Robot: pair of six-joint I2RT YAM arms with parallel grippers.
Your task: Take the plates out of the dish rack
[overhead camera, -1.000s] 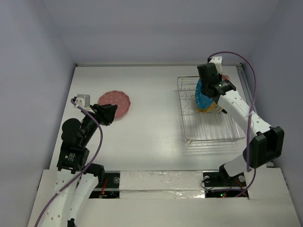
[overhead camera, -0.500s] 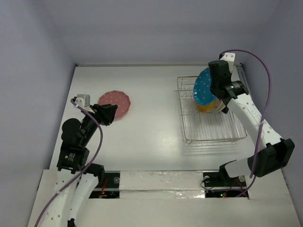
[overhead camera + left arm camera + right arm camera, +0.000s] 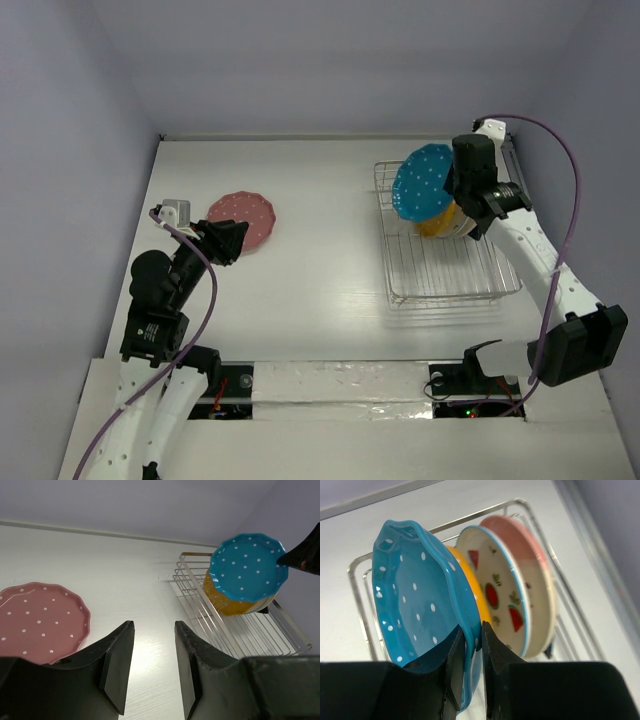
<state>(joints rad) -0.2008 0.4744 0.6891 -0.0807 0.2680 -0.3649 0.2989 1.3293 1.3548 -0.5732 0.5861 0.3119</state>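
Now right gripper (image 3: pixel 472 636) pinching teal plate (image 3: pixel 422 182) rim over dish rack (image 3: pixel 450 287), 11 o'clock corner; edge grip risking slip onto orange plate (image 3: pixel 438 226). Left gripper (image 3: pixel 153 645) gaping, empty.

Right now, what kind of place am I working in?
Probably a robot test cell, not a kitchen: white table boxed in by plain walls, holding a dish rack and a red dotted plate.
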